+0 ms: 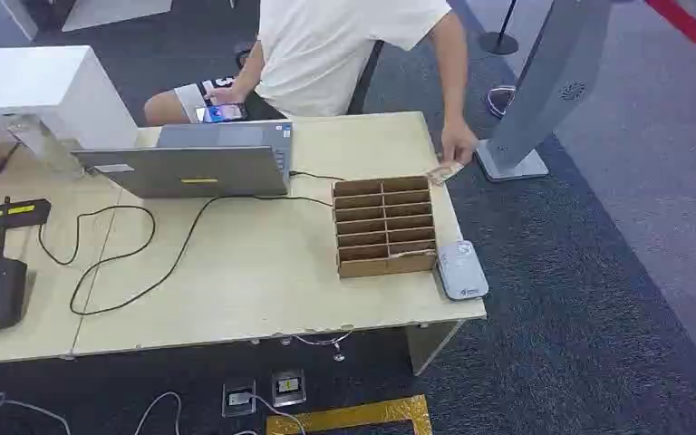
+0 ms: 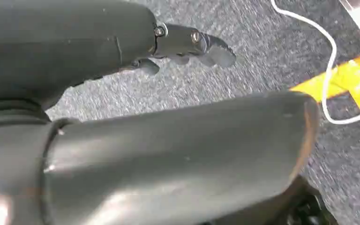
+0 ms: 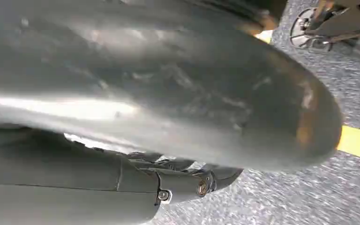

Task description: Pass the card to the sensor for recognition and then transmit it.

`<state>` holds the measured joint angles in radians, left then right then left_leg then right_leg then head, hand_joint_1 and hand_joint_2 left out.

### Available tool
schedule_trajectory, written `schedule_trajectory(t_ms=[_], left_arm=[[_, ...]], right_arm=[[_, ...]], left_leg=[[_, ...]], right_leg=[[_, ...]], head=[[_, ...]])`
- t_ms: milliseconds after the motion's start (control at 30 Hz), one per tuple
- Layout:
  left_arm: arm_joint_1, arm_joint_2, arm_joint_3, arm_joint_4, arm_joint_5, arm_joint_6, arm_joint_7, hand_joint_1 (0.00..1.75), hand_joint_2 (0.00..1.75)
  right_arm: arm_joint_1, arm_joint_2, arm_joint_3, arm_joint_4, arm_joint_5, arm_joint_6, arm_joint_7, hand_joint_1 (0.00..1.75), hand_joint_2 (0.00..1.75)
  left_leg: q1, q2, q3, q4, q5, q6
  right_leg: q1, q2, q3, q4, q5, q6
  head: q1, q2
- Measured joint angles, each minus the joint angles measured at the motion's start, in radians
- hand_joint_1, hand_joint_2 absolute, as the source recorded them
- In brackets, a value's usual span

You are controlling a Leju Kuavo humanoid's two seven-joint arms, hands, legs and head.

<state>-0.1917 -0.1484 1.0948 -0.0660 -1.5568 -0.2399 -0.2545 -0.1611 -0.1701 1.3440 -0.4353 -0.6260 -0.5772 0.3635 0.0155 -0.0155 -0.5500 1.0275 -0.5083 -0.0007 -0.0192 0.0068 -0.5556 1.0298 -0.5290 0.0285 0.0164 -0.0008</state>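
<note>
Held in a person's fingers (image 1: 459, 143), card (image 1: 443, 172) (table's (image 1: 254, 272) far corner)

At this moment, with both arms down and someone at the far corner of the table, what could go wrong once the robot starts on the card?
1. A person's hand holds the card near the far corner; reaching now could hit it.
2. The sensor overhangs the table edge beside the cardboard organizer; a nudge might push it off.
3. The left hand and right hand hang low over the floor, so both face a long reach.
</note>
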Motion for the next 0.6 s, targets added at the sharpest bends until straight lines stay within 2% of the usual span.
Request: schedule_trajectory(t_ms=[133,167,333,467,500,533,567,600], left_arm=[[0.001,-0.004,-0.001,0.000,-0.008,0.000,0.008,0.00,0.00],[0.001,-0.006,-0.002,0.000,-0.010,0.000,0.008,0.00,0.00],[0.000,-0.012,-0.008,0.000,-0.010,0.000,0.016,0.00,0.00],[-0.007,-0.012,-0.027,0.000,-0.010,0.000,0.034,0.00,0.00],[-0.008,-0.013,-0.028,0.000,-0.010,0.000,0.035,0.00,0.00],[-0.009,-0.014,-0.031,0.000,-0.010,0.000,0.035,0.00,0.00],[-0.009,-0.014,-0.035,0.000,-0.010,0.000,0.035,0.00,0.00],[-0.009,-0.014,-0.038,0.000,-0.010,0.000,0.035,0.00,0.00]], right_arm=[[0.010,0.000,-0.004,0.004,-0.005,-0.005,0.010,0.00,0.00],[0.011,0.000,-0.005,0.004,-0.005,-0.009,0.014,0.00,1.75],[-0.005,-0.030,-0.017,0.014,0.034,-0.069,0.054,0.00,1.75],[-0.069,-0.103,-0.076,0.057,0.264,-0.079,0.130,0.00,1.75],[-0.079,-0.125,-0.099,0.056,0.347,-0.079,0.172,0.00,1.75],[-0.079,-0.146,-0.134,0.049,0.475,-0.079,0.240,0.00,1.75],[-0.066,-0.172,-0.198,0.036,0.662,-0.077,0.279,0.00,1.75],[-0.057,-0.193,-0.263,0.023,0.843,-0.072,0.281,0.00,1.75]], left_leg=[[0.000,0.000,0.000,0.000,0.000,0.000],[0.000,0.000,0.000,0.000,0.000,0.000],[-0.001,0.000,0.000,0.000,0.000,0.000],[-0.004,0.001,0.001,0.000,0.001,0.001],[-0.004,0.000,0.001,0.000,0.001,0.001],[-0.004,-0.001,0.000,0.001,0.001,0.002],[-0.004,-0.002,-0.001,0.001,0.001,0.002],[-0.004,-0.002,-0.002,0.001,0.001,0.002]], right_leg=[[0.000,0.000,0.000,0.000,0.000,0.000],[0.000,0.000,0.000,0.000,0.000,0.000],[-0.001,0.000,0.000,0.000,0.000,0.000],[-0.004,0.000,0.000,0.000,0.002,0.003],[-0.004,0.000,0.001,0.000,0.002,0.003],[-0.004,-0.001,0.002,0.000,0.002,0.003],[-0.004,-0.003,0.002,0.000,0.002,0.003],[-0.004,-0.005,0.001,0.000,0.002,0.003]], head=[[0.000,0.000],[0.000,0.000],[-0.001,0.000],[0.000,0.000],[0.000,0.000],[0.000,0.000],[0.000,0.000],[0.000,0.000]])
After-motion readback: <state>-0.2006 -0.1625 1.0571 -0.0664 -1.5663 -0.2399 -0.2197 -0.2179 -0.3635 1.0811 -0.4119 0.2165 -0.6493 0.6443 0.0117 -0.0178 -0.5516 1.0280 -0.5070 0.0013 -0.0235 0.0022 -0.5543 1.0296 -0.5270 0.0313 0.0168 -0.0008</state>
